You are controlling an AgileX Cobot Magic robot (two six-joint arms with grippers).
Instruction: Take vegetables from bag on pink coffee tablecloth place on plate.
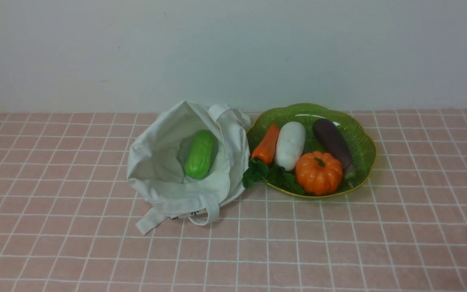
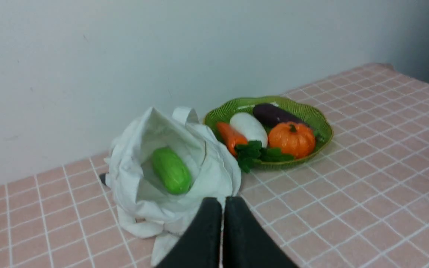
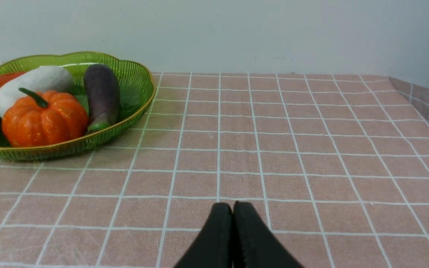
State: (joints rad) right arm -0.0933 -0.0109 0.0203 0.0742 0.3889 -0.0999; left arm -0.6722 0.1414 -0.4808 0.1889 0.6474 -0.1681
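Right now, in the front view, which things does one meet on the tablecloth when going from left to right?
Off-white cloth bag → glossy light-green gourd inside it → tapered orange carrot → elongated white vegetable → ribbed orange pumpkin

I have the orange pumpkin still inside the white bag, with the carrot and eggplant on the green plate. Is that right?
Not quite: the pumpkin is on the green plate, as the front view shows. The carrot and eggplant are there too.
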